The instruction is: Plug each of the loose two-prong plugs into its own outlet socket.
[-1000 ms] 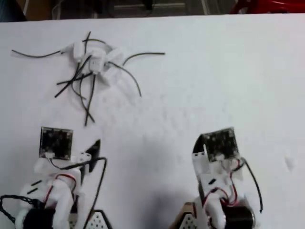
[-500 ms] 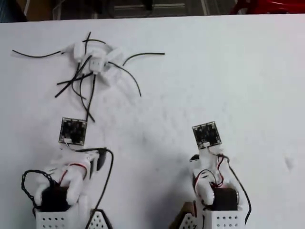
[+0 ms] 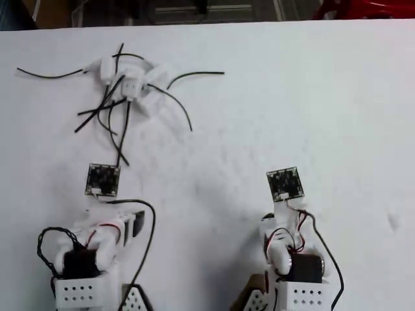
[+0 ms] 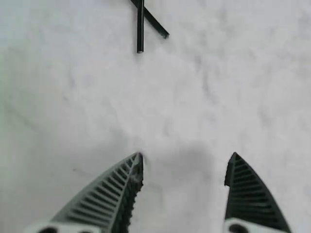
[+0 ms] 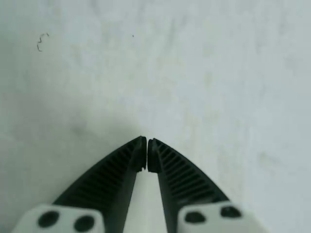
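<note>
1. Where the white table (image 3: 311, 97) runs toward its far edge on the left arm's side, the plugs and sockets (image 3: 130, 83) are seen heaped together. They are small white housings touching one another, with thin black leads (image 3: 204, 72) splaying outward from the heap. Individual plugs cannot be told from sockets.
2. Each housing is judged to be light and rigid, and smooth enough to slip. The leads are judged limp and likely to drag neighbouring pieces along. A hold is best taken across the flat sides of one housing, not on its lead or prongs.
3. The left arm (image 3: 84, 253) is folded low at the table's near edge, well apart from the heap, with its wrist pointed toward it. The left gripper (image 4: 184, 162) is shown with its jaws spread wide over bare tabletop and nothing between them. Two crossed lead ends (image 4: 140, 29) lie ahead of it.
4. The right arm (image 3: 292, 256) is likewise folded low, beside the left one and farther from the heap. The right gripper (image 5: 146, 148) is shown with its tips pressed together, empty, above bare tabletop.
</note>
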Action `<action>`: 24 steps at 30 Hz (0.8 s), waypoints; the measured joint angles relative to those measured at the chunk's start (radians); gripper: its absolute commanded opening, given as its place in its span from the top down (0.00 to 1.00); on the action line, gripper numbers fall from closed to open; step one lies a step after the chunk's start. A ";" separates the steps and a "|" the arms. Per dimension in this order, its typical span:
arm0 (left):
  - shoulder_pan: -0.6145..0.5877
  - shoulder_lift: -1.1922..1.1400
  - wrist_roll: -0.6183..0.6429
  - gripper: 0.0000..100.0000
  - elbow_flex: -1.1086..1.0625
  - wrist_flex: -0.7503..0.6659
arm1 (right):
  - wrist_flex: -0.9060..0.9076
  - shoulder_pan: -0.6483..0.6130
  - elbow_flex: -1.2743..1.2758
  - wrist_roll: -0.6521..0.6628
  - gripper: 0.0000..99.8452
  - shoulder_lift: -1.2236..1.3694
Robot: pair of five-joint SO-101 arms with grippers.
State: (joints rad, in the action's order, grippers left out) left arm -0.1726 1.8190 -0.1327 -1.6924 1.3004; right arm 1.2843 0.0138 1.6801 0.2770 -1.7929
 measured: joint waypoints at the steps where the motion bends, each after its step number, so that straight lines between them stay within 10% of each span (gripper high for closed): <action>1: -0.006 -0.003 0.000 0.73 0.000 0.000 | 0.000 0.002 0.000 0.000 0.98 0.000; 16: -0.012 -0.003 0.000 0.73 0.000 -0.012 | 0.000 0.002 0.000 0.000 0.98 0.000; 24: -0.012 -0.003 -0.003 0.73 -0.003 -0.321 | 0.000 0.002 0.000 0.000 0.98 0.000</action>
State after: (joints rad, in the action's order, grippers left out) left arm -0.1849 1.8159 -0.1358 -1.6955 0.9797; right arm 1.2843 0.0153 1.6801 0.2770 -1.7929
